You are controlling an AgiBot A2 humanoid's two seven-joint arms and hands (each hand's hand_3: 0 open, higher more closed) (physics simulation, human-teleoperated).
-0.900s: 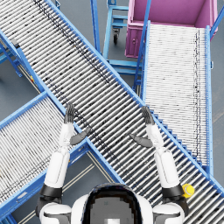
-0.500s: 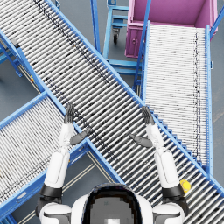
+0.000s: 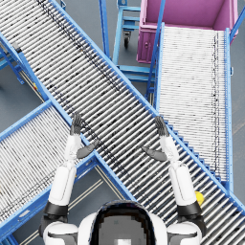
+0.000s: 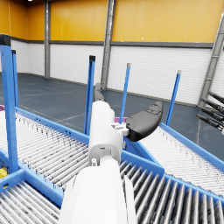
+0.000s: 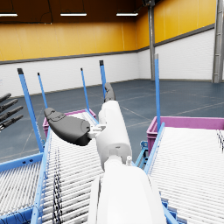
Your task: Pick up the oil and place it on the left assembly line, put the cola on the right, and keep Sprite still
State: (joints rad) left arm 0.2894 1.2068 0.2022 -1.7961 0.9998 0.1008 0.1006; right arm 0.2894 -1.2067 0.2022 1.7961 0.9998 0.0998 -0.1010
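No bottle shows whole in any view. A small yellow object (image 3: 198, 197) peeks out on the middle roller line beside my right forearm, mostly hidden; I cannot tell what it is. My left hand (image 3: 79, 139) hovers over the near left edge of that line, fingers straight and thumb apart, holding nothing. My right hand (image 3: 160, 141) mirrors it over the line's right side, also bare. The left wrist view shows my left hand (image 4: 131, 120) spread in the air, and the right wrist view shows my right hand (image 5: 87, 118) the same way.
The long middle roller line (image 3: 110, 105) runs diagonally from the far left to the near right. A shorter roller line (image 3: 28, 153) branches left and another (image 3: 191, 86) lies right, ending at a pink bin (image 3: 191, 14). Blue frame rails and posts (image 4: 90, 94) border them.
The yellow object has crept up along the middle line toward my right arm. Both hands have stayed where they were.
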